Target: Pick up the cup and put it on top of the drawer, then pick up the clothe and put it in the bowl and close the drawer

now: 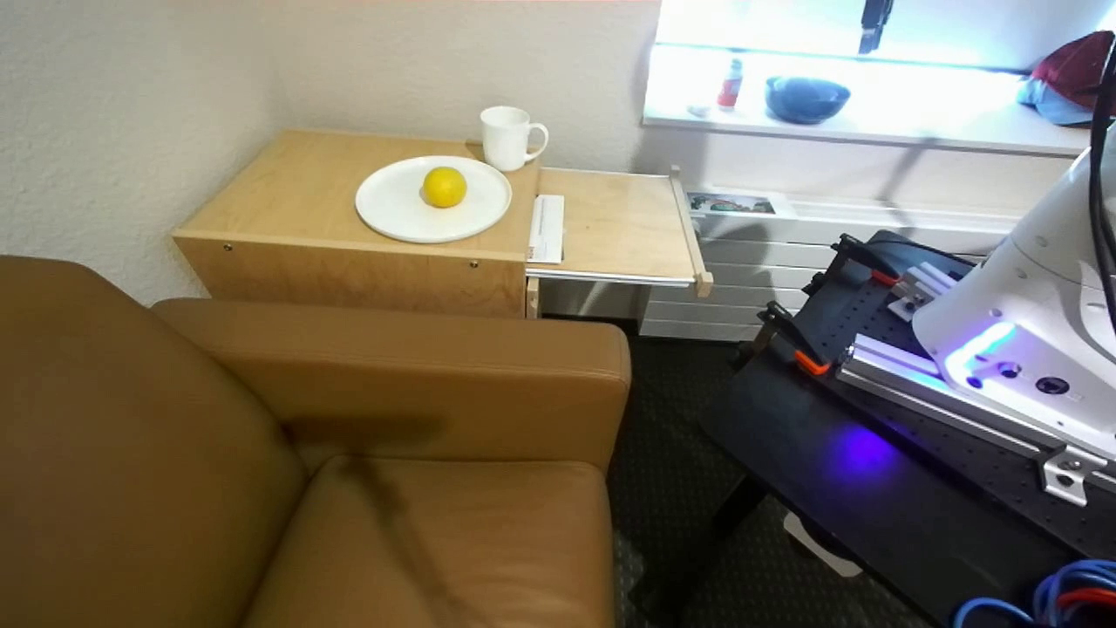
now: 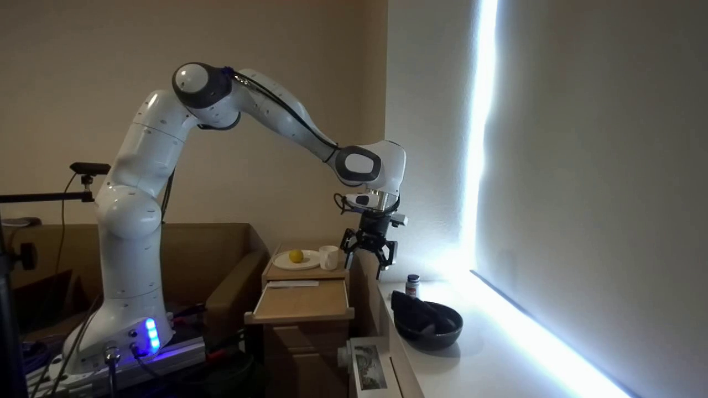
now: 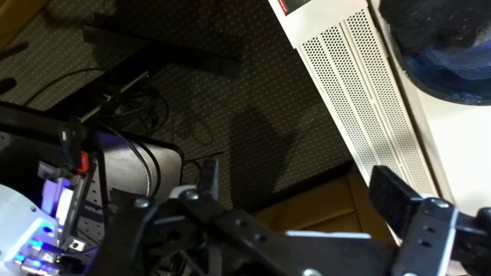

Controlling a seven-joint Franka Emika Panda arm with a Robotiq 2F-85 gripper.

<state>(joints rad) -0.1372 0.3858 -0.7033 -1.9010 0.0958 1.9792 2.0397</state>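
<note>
The white cup (image 1: 506,138) stands upright on the wooden cabinet top, also in an exterior view (image 2: 328,258). The drawer (image 1: 610,209) is pulled out; its front (image 2: 298,318) faces along the wall. The dark bowl (image 1: 806,100) sits on the windowsill. A dark cloth (image 2: 417,312) lies in the bowl (image 2: 434,340), partly over its rim. In the wrist view the cloth (image 3: 433,23) and blue bowl (image 3: 448,82) are cut by the top right edge. My gripper (image 2: 364,268) is open and empty, above and beside the bowl; its fingers are spread in the wrist view (image 3: 295,170).
A white plate (image 1: 392,205) with a yellow fruit (image 1: 445,187) stands beside the cup. A white card (image 1: 547,228) lies on the drawer. A small bottle (image 2: 412,286) stands behind the bowl. A maroon and light blue item (image 1: 1068,78) lies farther along the sill. A radiator (image 3: 356,96) runs below.
</note>
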